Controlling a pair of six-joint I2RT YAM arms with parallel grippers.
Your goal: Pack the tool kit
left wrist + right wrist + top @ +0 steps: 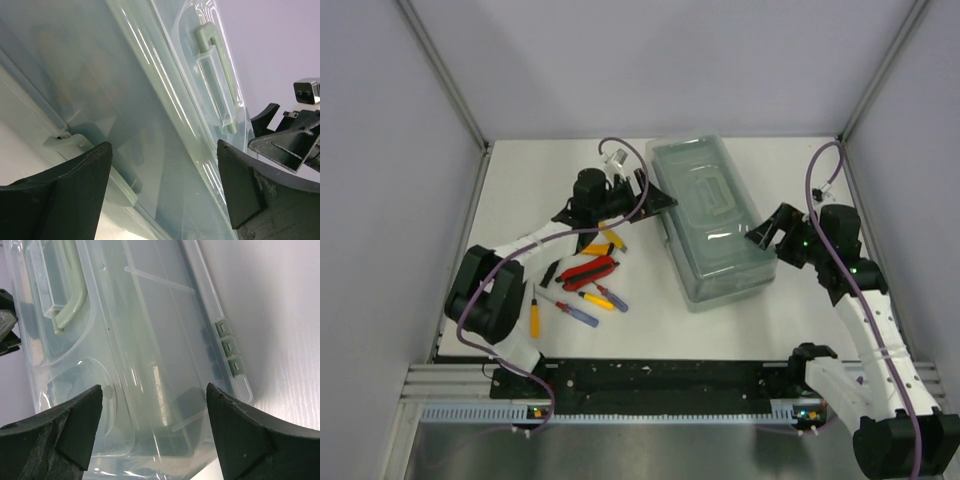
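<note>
The tool box [713, 220], translucent grey-green with its lid shut, lies on the table's middle right. My left gripper [656, 198] is open and empty at the box's left long side; the left wrist view shows its jaws [165, 165] wide apart facing the box wall [150, 100], a latch [75, 142] and the lid handle [215, 75]. My right gripper [761, 234] is open and empty at the box's right edge, its jaws [155, 400] spread over the lid [135, 330] by the hinges [227, 347]. Red pliers [588, 271] and several screwdrivers [580, 305] lie loose to the box's left.
A yellow screwdriver [534, 316] lies near the left arm's base. Another yellow-handled tool [605, 241] lies under the left forearm. Grey walls enclose the table on three sides. The right gripper shows in the left wrist view [295, 135] beyond the box.
</note>
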